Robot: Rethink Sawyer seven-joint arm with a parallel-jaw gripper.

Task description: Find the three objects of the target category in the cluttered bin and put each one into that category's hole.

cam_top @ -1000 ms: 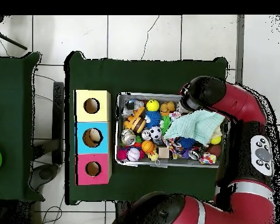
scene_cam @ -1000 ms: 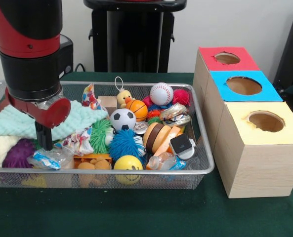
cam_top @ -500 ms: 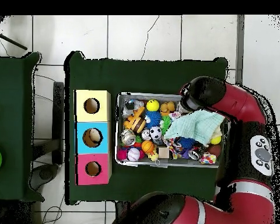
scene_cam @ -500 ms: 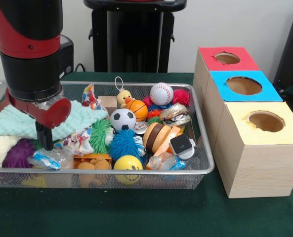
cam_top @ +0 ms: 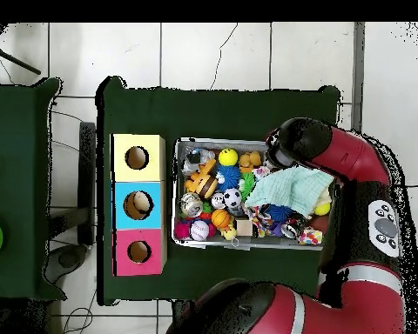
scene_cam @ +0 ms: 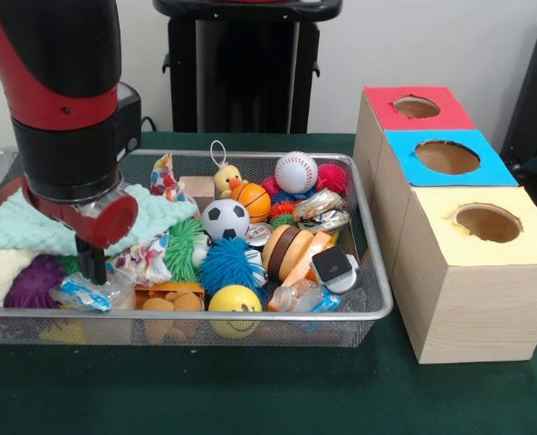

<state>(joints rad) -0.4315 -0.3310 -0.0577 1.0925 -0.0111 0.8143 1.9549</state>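
A bench (scene_cam: 250,399) draped in dark green cloth carries everything here. Directly on it sits a wire mesh bin (scene_cam: 373,313), rectangular, crammed with toys, balls and cloths. Just beside the bin stand three pale wooden boxes in a row, touching one another, each with a round hole in its coloured top: a red-topped box (scene_cam: 440,109), a blue-topped box (scene_cam: 476,168) in the middle, and a yellow-topped box (scene_cam: 485,299). In the overhead view the bench (cam_top: 221,109) shows bare green cloth on three sides of the bin (cam_top: 175,191) and on all sides of the boxes.
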